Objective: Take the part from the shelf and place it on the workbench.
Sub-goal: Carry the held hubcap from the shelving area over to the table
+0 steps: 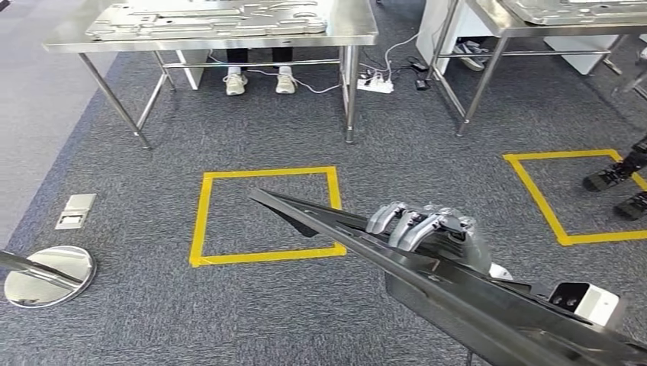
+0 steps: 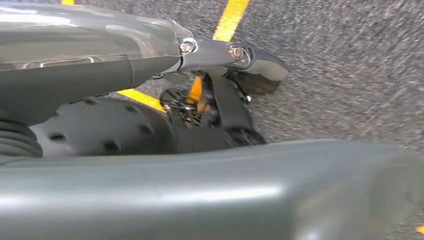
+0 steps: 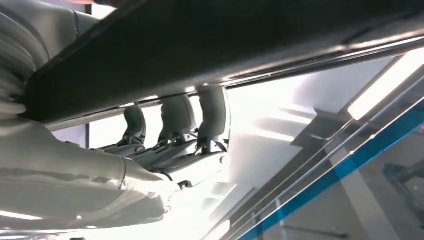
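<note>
The grey carpeted floor (image 1: 252, 305) fills most of the head view; on it lies a yellow tape square (image 1: 266, 216), and a second tape square (image 1: 580, 197) sits well to the right; beyond the first square stands a steel counter (image 1: 358, 30) carrying a large flat metal panel (image 1: 206, 19), with a person's white shoes (image 1: 259, 81) beneath it; another counter (image 1: 488, 15) stands to its right.

The part (image 1: 427, 267), a long dark metal strip, is held in the air above the floor, short of the counter; its long axis runs diagonally from the lower right of the head view up to a pointed end (image 1: 263, 197) that hangs over the first tape square, so it points forward and to the left, roughly level.

The right hand (image 1: 427, 229) comes up from below at the right and grips the part near its middle; its silver fingers (image 1: 404, 221) hook over the far edge; the right wrist view shows those fingers (image 3: 212, 112) curled tight round the dark bar (image 3: 225, 45) from underneath.

The left hand (image 2: 220, 105) hangs over the carpet beside a yellow tape line (image 2: 230, 20); the close, blurred view suggests it holds nothing, though how far its fingers are spread cannot be told.
</note>
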You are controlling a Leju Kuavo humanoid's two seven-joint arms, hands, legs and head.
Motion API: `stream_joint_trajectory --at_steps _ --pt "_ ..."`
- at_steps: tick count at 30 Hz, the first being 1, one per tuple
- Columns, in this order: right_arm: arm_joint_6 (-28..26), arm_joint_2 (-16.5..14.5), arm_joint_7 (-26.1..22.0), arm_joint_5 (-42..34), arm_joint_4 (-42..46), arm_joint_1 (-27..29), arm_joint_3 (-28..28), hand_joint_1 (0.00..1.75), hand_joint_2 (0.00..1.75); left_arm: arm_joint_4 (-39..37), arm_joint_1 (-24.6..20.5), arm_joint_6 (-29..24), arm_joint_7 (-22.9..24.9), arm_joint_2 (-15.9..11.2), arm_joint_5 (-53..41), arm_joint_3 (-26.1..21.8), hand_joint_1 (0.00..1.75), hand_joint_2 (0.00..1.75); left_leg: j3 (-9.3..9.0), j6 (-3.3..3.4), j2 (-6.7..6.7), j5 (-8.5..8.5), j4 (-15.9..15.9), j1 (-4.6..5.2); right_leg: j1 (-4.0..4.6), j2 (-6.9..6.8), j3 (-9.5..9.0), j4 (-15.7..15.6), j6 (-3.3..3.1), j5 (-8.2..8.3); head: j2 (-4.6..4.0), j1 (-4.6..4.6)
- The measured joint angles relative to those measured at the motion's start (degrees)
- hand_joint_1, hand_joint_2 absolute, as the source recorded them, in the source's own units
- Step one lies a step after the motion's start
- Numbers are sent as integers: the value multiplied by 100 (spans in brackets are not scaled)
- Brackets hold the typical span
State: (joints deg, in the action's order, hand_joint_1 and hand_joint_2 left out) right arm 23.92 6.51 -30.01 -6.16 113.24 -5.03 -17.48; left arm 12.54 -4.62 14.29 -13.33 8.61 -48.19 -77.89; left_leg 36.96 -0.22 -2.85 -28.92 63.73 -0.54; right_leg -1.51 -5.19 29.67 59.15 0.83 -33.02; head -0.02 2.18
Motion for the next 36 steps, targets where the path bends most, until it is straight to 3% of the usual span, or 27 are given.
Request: stream_joint_trajectory --at_steps 2,4,5,7,8,10,11,12,14,16,19,28,32,36 --pt "-15 -1 -1 2 0 -3 -3 175 175 0 -12 2 -8 0 2 -2 0 175 -102 82 -160 18 -249 63 32 -116 -48 -10 66 -51 0 -3" --pt "-33 -6 -1 3 1 -12 -16 175 175 1 0 3 -14 -2 12 -8 0 175 -97 158 -68 2 -280 74 40 -222 -108 -50 127 -86 -1 -3" --pt "-41 -9 1 5 0 -19 -26 175 175 1 11 3 -19 -3 23 -13 0 175 -112 191 -3 4 -302 61 32 -166 -134 -39 153 -125 -1 -4" --pt "-49 -13 2 4 0 -24 -38 175 175 1 6 4 -25 -6 58 -21 0 175 -150 258 122 12 -342 25 15 147 -20 277 177 -345 0 -14" --pt "-51 -13 3 4 -3 -18 -41 175 175 1 -5 6 -26 -5 69 -22 0 175 -161 282 192 5 -346 23 14 327 149 624 173 -515 0 -19" --pt "-54 -13 4 3 -13 0 -47 175 175 1 -26 11 -26 -4 77 -25 0 175 -185 319 347 -14 -345 30 24 467 569 1362 162 -758 0 -23" --pt "-56 -13 4 2 -20 4 -51 175 175 1 -27 14 -28 -5 79 -26 0 175 -203 330 415 -24 -345 36 30 479 701 1528 157 -728 -1 -23" --pt "-58 -13 4 1 -26 4 -55 175 175 1 -24 18 -32 -5 83 -29 0 175 -227 337 477 -37 -343 42 33 484 734 1469 146 -574 0 -23" --pt "-60 -13 4 -3 -33 -3 -64 175 175 1 -14 40 -39 -5 92 -34 0 175 -284 329 576 -72 -342 49 41 508 562 825 105 -71 0 -23" --pt "-60 -14 4 -24 -37 -13 -73 175 175 -1 -16 69 -42 -1 95 -41 0 175 -297 288 641 -102 -328 61 62 567 384 234 60 237 -1 -20" --pt "-59 -16 4 -91 -39 -14 -79 175 175 -1 -6 93 -40 2 99 -57 0 175 -277 268 659 -115 -322 63 73 614 339 42 64 247 -1 -12" --pt "-44 -17 4 -158 -39 -12 -79 175 175 -1 -17 120 -34 2 124 -72 0 175 -341 257 656 -115 -389 62 80 620 310 39 26 218 -1 -10" --pt "-42 -17 4 -169 -39 -12 -79 175 175 -1 -16 127 -31 2 167 -77 0 175 -342 208 652 -122 -393 60 81 621 306 41 18 212 0 -10" --pt "-40 -17 4 -176 -41 -11 -79 175 175 -1 -16 132 -29 2 184 -88 0 175 -342 203 649 -124 -393 71 73 621 303 40 18 212 -1 -10"
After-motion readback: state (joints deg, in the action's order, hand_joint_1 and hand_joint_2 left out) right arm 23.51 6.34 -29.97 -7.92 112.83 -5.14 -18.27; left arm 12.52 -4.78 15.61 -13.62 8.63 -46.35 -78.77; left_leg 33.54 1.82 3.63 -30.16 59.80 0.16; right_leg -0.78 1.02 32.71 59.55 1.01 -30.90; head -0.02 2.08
